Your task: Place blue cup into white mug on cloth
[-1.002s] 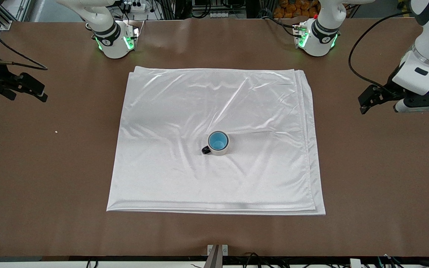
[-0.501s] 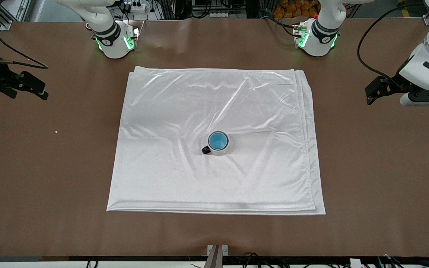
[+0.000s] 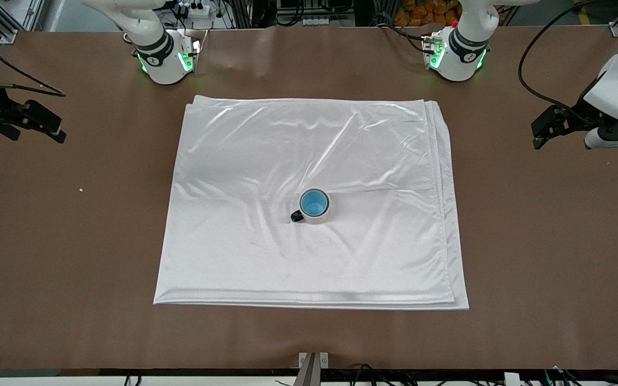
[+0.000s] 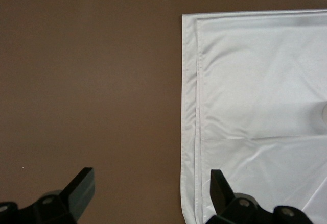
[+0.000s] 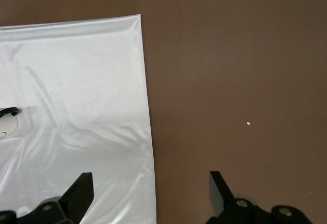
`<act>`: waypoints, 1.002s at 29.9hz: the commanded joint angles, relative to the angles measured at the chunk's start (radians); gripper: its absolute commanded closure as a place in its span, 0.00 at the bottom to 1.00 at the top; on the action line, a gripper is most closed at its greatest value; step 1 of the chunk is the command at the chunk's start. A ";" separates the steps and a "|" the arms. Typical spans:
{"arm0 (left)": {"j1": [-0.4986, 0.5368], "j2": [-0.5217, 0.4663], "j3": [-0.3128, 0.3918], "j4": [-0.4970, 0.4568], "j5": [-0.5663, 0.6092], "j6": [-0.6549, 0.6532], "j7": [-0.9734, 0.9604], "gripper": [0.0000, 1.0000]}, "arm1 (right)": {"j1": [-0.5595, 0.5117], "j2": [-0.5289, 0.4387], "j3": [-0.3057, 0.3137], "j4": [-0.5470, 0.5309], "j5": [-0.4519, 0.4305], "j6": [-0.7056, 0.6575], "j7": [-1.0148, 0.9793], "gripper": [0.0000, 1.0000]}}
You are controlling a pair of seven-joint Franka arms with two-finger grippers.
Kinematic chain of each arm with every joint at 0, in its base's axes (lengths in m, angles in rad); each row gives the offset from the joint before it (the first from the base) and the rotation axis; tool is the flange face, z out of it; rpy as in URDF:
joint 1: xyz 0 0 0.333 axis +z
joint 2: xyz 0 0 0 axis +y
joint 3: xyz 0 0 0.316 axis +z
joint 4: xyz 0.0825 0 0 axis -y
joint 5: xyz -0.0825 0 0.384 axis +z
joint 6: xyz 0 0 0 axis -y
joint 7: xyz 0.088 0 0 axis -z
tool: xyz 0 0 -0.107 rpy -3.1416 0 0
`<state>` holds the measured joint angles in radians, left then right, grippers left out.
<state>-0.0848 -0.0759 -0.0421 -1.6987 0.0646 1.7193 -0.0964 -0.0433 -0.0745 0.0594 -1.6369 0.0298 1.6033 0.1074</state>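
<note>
White arms, green-lit bases, black cables, black claws.

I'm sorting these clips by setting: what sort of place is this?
Most likely a robotics lab bench, not a home. Two arm bases are bolted along the brown table, cables and metal framing run at its edge, and only a staged white cloth with a white mug lies on it.

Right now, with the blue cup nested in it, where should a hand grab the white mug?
Across the white mug's rim and wall, from straight above, is likely best. It stands upright on the cloth, and the blue cup fills its inside. Set the fingers clear of the black loop handle, which sticks out on the side nearer the front camera, toward the right arm's end.
</note>
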 commanded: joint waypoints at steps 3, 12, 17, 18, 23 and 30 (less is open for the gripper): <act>0.010 0.015 -0.002 0.042 -0.023 -0.033 0.050 0.00 | -0.018 0.013 0.013 0.034 -0.016 -0.009 -0.011 0.00; 0.010 0.024 -0.002 0.076 -0.025 -0.076 0.050 0.00 | -0.020 0.015 0.013 0.035 -0.016 -0.011 -0.011 0.00; 0.011 0.042 -0.002 0.106 -0.025 -0.095 0.050 0.00 | -0.030 0.015 0.013 0.035 -0.016 -0.014 -0.011 0.00; 0.011 0.042 -0.002 0.106 -0.025 -0.095 0.050 0.00 | -0.030 0.015 0.013 0.035 -0.014 -0.016 -0.011 0.00; 0.011 0.042 -0.001 0.106 -0.037 -0.095 0.053 0.00 | -0.030 0.013 0.013 0.035 -0.014 -0.017 -0.011 0.00; 0.027 0.042 0.008 0.105 -0.095 -0.095 0.053 0.00 | -0.029 0.013 0.014 0.035 -0.014 -0.016 -0.011 0.00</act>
<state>-0.0790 -0.0464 -0.0388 -1.6239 0.0172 1.6484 -0.0744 -0.0581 -0.0724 0.0596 -1.6299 0.0283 1.6035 0.1073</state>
